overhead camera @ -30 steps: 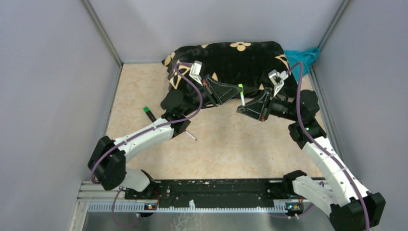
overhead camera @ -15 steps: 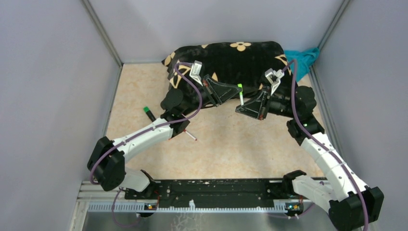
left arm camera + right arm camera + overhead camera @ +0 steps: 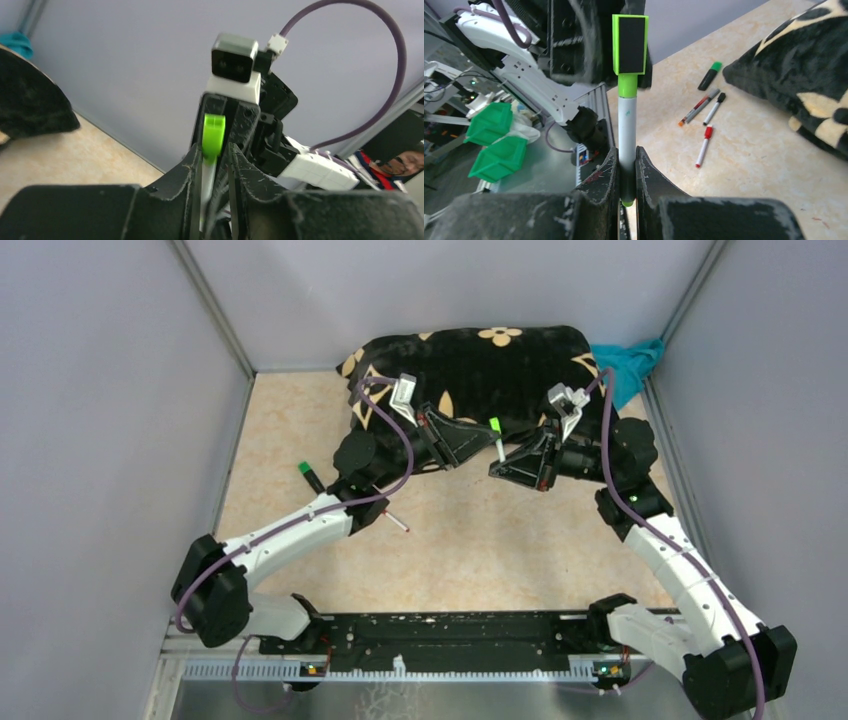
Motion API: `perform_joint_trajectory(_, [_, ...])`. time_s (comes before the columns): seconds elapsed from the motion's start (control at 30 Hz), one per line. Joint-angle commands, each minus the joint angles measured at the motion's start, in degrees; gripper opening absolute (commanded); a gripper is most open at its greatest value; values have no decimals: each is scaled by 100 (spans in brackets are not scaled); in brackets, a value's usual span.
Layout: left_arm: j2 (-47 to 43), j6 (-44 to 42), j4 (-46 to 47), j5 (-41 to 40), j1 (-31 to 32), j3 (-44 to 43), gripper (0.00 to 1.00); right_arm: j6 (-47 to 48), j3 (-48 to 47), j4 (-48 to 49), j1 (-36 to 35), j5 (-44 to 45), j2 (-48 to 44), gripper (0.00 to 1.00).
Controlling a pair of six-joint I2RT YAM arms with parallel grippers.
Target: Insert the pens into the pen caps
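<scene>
- Green cap (image 3: 630, 47) is seen on the top end of a white pen (image 3: 626, 125), up in the air by the front edge of the black cushion (image 3: 480, 355), over the table (image 3: 300, 430).
- The pen is pinched low on its body by the right gripper (image 3: 626, 154), with both fingers pressed on it.
- The left gripper (image 3: 214, 149) is spread a little. The cap is seen in the gap and does not seem to be squeezed.
- The cap should be checked for a full push down. Then the left gripper is best drawn straight back so nothing is bumped.
- The right grip should be held firm.
- The pen is stood nearly upright, its long line run across the right fingers, cap end up and away from them.
</scene>
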State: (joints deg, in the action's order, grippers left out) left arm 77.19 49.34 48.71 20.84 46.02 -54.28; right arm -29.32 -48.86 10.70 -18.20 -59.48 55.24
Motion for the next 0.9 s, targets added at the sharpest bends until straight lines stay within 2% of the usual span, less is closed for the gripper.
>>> perform_joint_trajectory(0.0, [-293, -111, -587, 92, 223, 208, 35, 413, -143, 520, 80, 237, -149, 0])
perform_joint_trajectory(0.2, [-646, -456, -929, -165, 186, 324, 66, 595, -34, 326, 79, 159, -240, 0])
perform_joint_trajectory(0.53, [-653, -847, -880, 340, -100, 130, 98, 790, 186, 317, 79, -243, -317, 0])
perform_joint_trajectory(0.73, [-273, -877, -528, 750, -181, -344, 98, 696, 284, 377, 79, -278, -347, 0])
perform_joint_trajectory(0.8, [-176, -844, -388, 790, -181, -430, 94, 654, 310, 412, 79, -288, -355, 0])
perform_joint_trajectory(0.87, [-85, -781, -364, 805, -181, -539, 87, 624, 332, 436, 79, -290, -356, 0])
